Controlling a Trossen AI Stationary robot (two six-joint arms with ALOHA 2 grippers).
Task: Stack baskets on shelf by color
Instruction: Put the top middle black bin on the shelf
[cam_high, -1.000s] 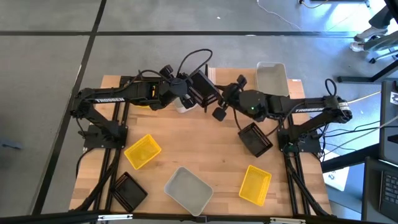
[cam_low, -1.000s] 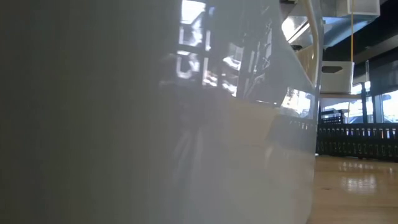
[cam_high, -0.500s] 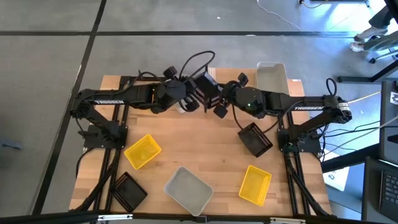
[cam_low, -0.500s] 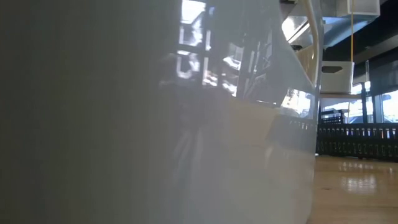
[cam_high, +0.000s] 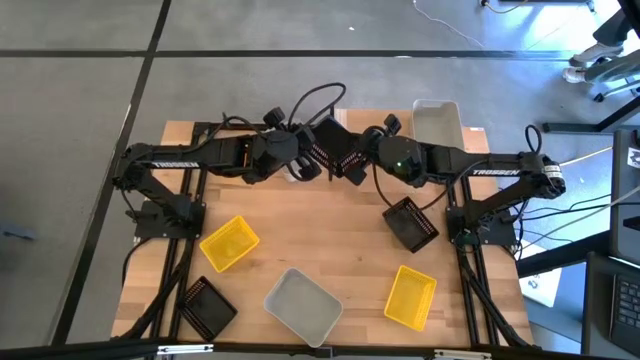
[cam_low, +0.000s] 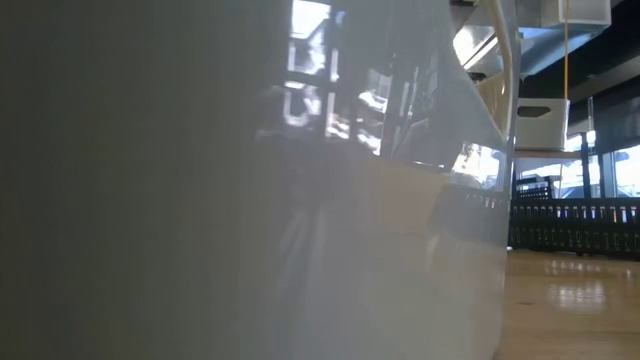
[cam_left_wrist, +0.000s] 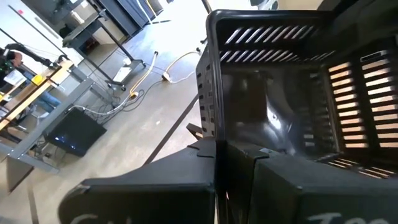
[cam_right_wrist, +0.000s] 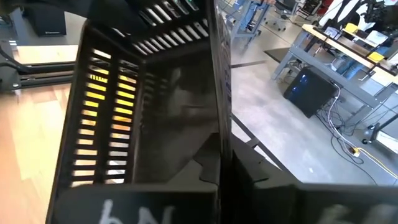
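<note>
Right end effector (cam_high: 352, 163) moved in, pinching black basket (cam_high: 328, 148) rim opposite left end effector (cam_high: 308, 160).

You get even, soft overhead light from above, with faint shadows on the tabletop (cam_high: 330, 240). At table height a whitish basket wall (cam_low: 250, 200) fills your lens, blurred and streaked with window reflections. Beyond each tool, the tabletop shows through the black basket (cam_left_wrist: 280, 99) slats, which stay dark.

- Whitish translucent basket wall (cam_low: 250, 200) fills most of view, pressed close to the lens.
- Wooden tabletop (cam_low: 575, 310) at lower right.
- Black slatted basket (cam_low: 575, 228) beyond, upright.
</note>
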